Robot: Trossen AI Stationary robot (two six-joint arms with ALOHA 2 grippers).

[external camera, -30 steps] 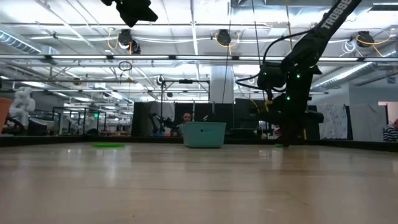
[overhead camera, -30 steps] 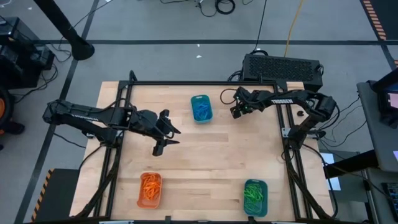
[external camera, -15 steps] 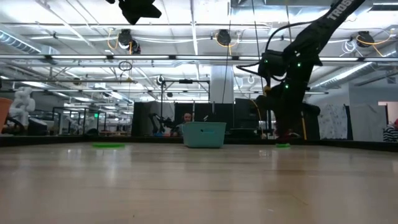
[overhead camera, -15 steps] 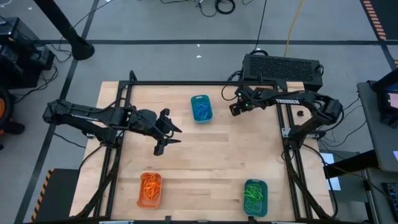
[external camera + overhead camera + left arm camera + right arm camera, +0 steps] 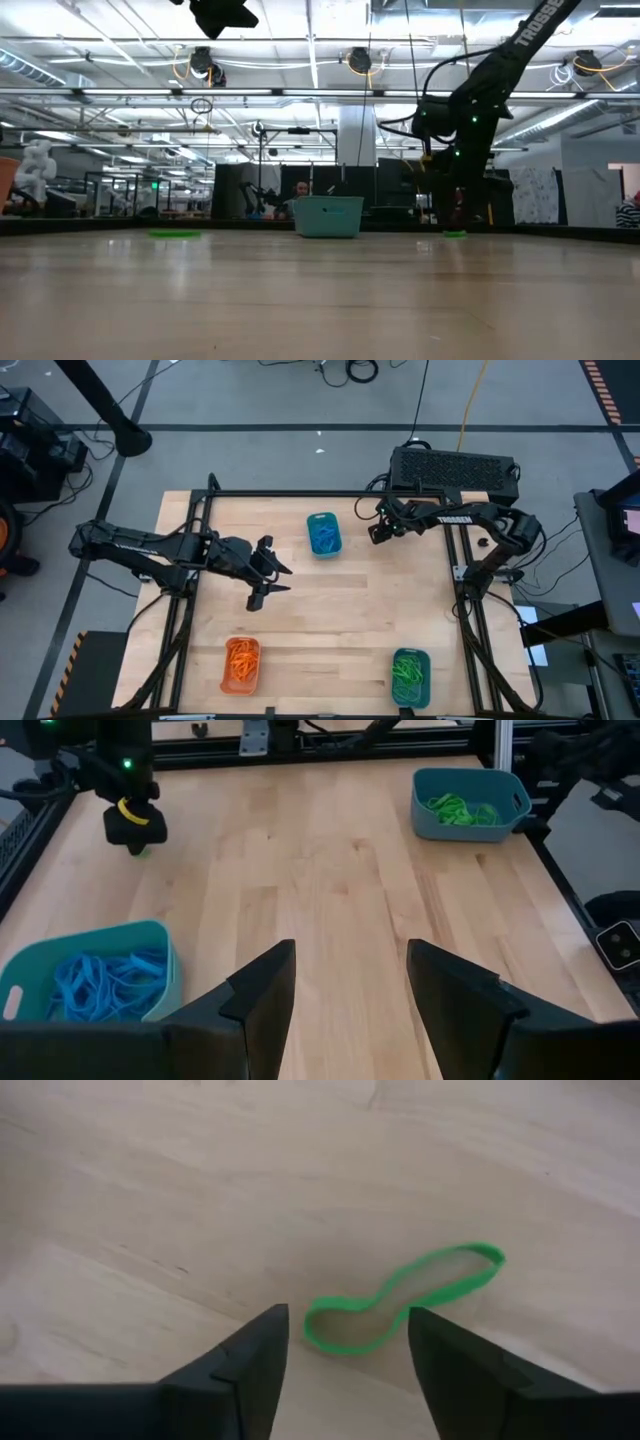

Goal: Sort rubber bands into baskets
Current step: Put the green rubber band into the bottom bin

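A green rubber band (image 5: 400, 1300) lies flat on the wooden table near its far right corner, also showing in the low view (image 5: 455, 234). My right gripper (image 5: 348, 1325) hangs open just above it, pointing steeply down, a finger on either side of the band's near end (image 5: 378, 532). My left gripper (image 5: 268, 575) hovers open over the table's left middle with nothing between its fingers (image 5: 350, 955). Three baskets stand on the table: a teal one with blue bands (image 5: 323, 534), an orange one with orange bands (image 5: 240, 664), and a teal one with green bands (image 5: 410, 676).
A black frame (image 5: 300, 493) runs along the table's far edge and down both sides. A dark box (image 5: 455, 468) sits behind the far right corner. A flat green thing (image 5: 175, 234) lies on the table at the left in the low view. Bare wood spans the middle.
In the low view, the green band was hidden at my right gripper's fingertips a second ago. It now lies in plain sight on the table below them. The gripper has stayed over the same spot.
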